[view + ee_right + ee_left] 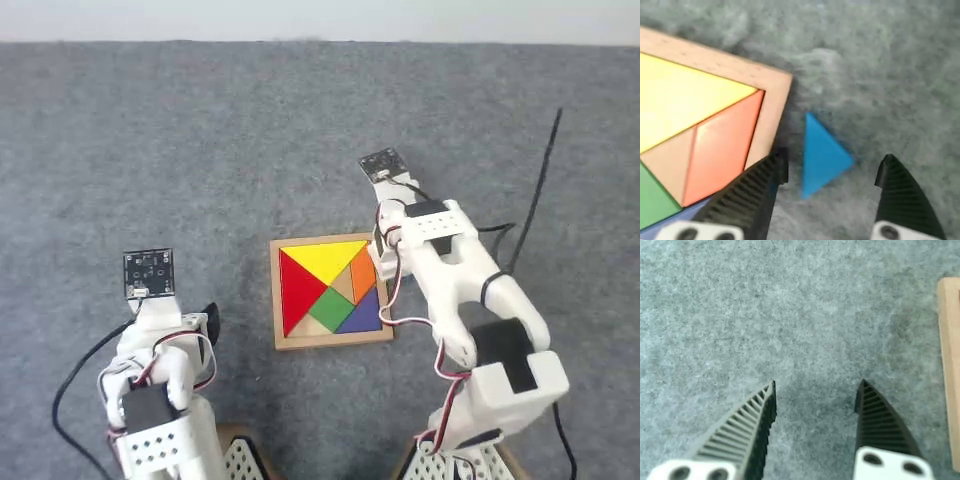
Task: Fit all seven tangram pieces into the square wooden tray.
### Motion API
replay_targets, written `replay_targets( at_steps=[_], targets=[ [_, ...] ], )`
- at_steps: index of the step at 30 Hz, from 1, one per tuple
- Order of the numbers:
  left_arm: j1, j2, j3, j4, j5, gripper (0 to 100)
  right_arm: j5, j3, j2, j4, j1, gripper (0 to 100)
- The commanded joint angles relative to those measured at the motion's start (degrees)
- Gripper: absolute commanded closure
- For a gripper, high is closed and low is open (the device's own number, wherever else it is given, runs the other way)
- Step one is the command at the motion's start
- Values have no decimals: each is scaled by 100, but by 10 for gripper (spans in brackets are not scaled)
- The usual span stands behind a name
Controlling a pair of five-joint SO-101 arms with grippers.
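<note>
Held the right jaws wide, one on each side of the small blue triangle point(822, 157), likely so as to pinch its straight edges. Found that smooth, flat triangle on the fuzzy grey bench point(200, 150), just outside the pale wooden tray point(276, 300), near the orange piece point(722, 150). Saw a bare three-cornered gap point(343, 286) in the tray's middle, probably meant for it. Held the ridged black left jaws wide too, gripping nothing, over bare bench beside the tray

High view straight down over table point(150, 120), wrist views close above it, all sharing the tray point(320, 343) rim
</note>
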Motion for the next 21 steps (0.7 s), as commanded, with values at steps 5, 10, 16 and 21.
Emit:
replay_targets(
  at_steps=[5, 10, 16, 21],
  targets=[
    [-35, -88, -48, 26, 53, 755, 97, -158, -31, -136, -127, 714],
    [-35, -88, -48, 26, 53, 755, 598, -141, -22, -119, -127, 714],
    [-35, -88, -48, 26, 53, 755, 589, -88, 92, -84, -127, 780],
    [-35, -88, -48, 26, 53, 755, 598, -88, 92, -92, -127, 857]
  ],
)
